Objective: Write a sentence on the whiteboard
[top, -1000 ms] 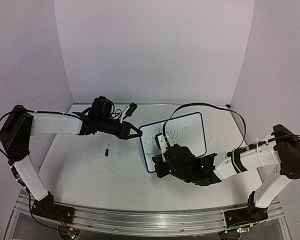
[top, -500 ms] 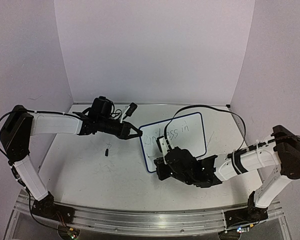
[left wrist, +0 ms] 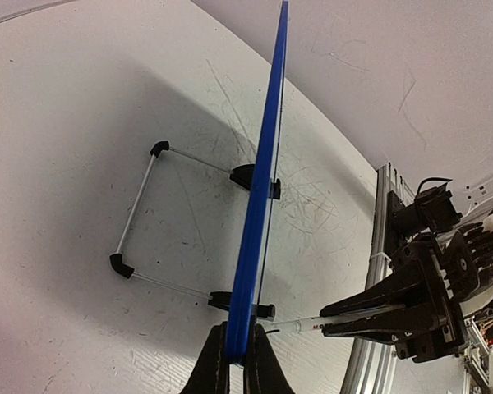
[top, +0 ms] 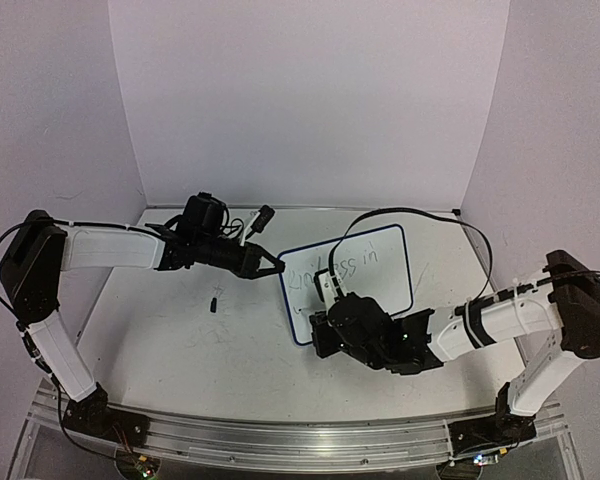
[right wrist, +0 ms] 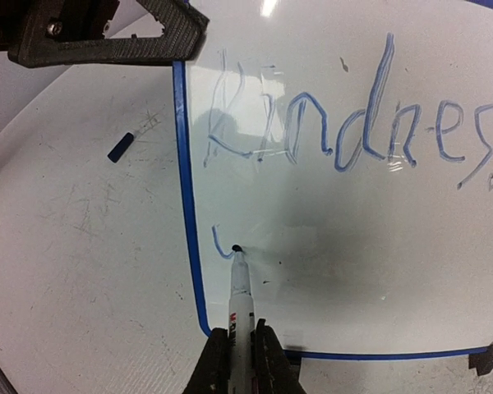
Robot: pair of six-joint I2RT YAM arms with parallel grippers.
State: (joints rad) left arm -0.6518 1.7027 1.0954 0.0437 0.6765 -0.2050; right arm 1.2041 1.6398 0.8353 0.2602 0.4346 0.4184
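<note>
- Right gripper (right wrist: 240, 338), pinching marker (right wrist: 239, 287), had shifted slightly right and nearer on whiteboard (right wrist: 370, 271); tip began second line of sentence (right wrist: 345, 144).
- Left gripper (left wrist: 237, 351) pinched whiteboard's left edge, unmoved.

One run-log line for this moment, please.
left gripper: shut on whiteboard frame | right gripper: shut on marker | marker tip: touching whiteboard, lower left | sentence: "Kindness in" written, second line barely begun

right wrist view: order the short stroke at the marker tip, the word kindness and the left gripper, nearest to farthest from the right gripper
From the right gripper:
1. short stroke, just ahead, lower left of whiteboard
2. Kindness, upper line
3. left gripper, top-left edge
</note>
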